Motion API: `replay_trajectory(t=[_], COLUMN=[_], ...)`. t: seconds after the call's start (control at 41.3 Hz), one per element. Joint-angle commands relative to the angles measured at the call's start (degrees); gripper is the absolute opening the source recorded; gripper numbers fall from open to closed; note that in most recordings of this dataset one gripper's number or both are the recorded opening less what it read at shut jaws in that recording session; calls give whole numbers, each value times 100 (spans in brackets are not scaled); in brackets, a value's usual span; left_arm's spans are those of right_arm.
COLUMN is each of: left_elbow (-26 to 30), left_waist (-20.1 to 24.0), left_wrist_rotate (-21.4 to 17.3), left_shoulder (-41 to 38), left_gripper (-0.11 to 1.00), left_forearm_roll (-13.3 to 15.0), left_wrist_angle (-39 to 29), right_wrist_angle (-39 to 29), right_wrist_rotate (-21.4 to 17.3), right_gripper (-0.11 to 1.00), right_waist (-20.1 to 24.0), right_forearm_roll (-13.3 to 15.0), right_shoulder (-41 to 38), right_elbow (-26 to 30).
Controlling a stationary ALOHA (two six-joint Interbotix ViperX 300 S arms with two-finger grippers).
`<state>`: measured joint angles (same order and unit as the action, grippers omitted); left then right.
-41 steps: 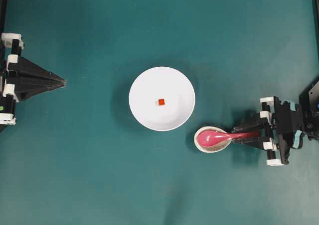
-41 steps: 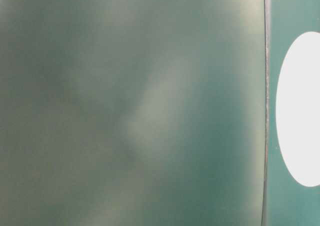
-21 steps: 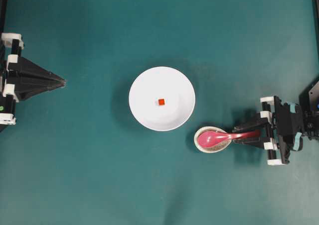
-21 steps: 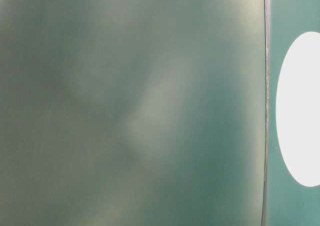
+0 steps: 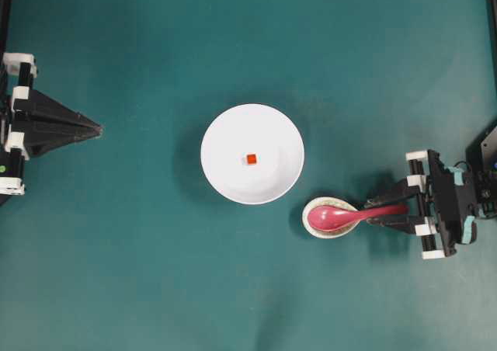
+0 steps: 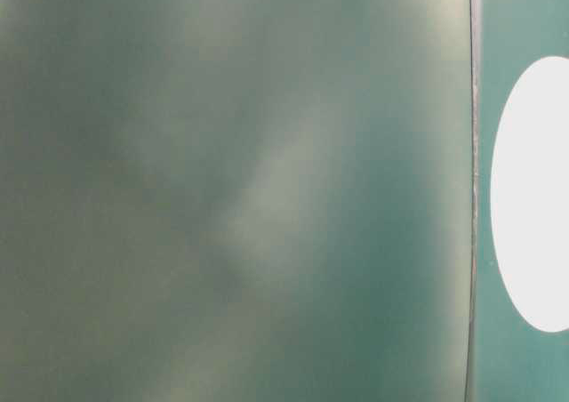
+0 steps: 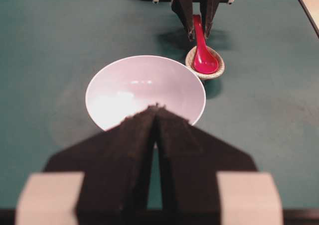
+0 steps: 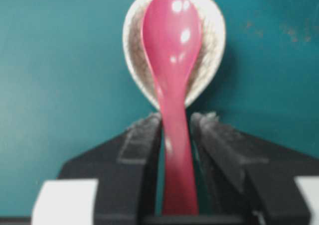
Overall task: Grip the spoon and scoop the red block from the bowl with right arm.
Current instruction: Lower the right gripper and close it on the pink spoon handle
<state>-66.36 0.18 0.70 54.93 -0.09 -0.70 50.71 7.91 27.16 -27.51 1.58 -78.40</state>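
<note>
- Four views, overhead first: a glossy pink-red soup spoon (image 5: 342,214) lies with its deep oval scoop in a small speckled cream oval dish (image 5: 331,229), just right of and below the big white bowl (image 5: 252,126). Its long axis runs nearly level across the picture, scoop to the left, short straight handle to the right, ending between the fingers of the right gripper (image 5: 394,215). A tiny red-orange block (image 5: 251,159) sits near the bowl's middle. At the left edge the left gripper (image 5: 95,126) rests with its black fingers brought to a point.
- Table-level view: mostly blurred green; only a white oval (image 6: 533,193) at the right edge, likely the bowl.
- Left wrist view: the left fingers meet at their tips in front of the bowl; beyond, the spoon's handle points away, up between the right arm's two black fingers.
- Right wrist view: scoop up, handle down the middle. Each black finger (image 8: 144,140) lies close along the handle; whether they actually pinch it I cannot tell.
</note>
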Motion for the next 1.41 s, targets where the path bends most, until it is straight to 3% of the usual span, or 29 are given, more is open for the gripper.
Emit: replay_trajectory(t=[0.0, 0.509, 0.897, 1.381], left_elbow=[158, 158, 158, 158], left_waist=[-18, -9, -18, -9], left_wrist_rotate=[9, 9, 9, 0], left_shoulder=[-35, -35, -35, -35], left_gripper=[1, 1, 1, 1], left_forearm_roll=[-9, -9, -9, -9], left_wrist_angle=[26, 26, 26, 26], right_wrist_angle=[9, -281, -281, -264], right_wrist_rotate=[35, -18, -378, -369], right_gripper=[38, 38, 38, 38], right_waist=[-26, -35, -35, -35], right_forearm_roll=[-18, -18, -18, -18], right_shoulder=[167, 185, 185, 176], right_elbow=[26, 88, 114, 132])
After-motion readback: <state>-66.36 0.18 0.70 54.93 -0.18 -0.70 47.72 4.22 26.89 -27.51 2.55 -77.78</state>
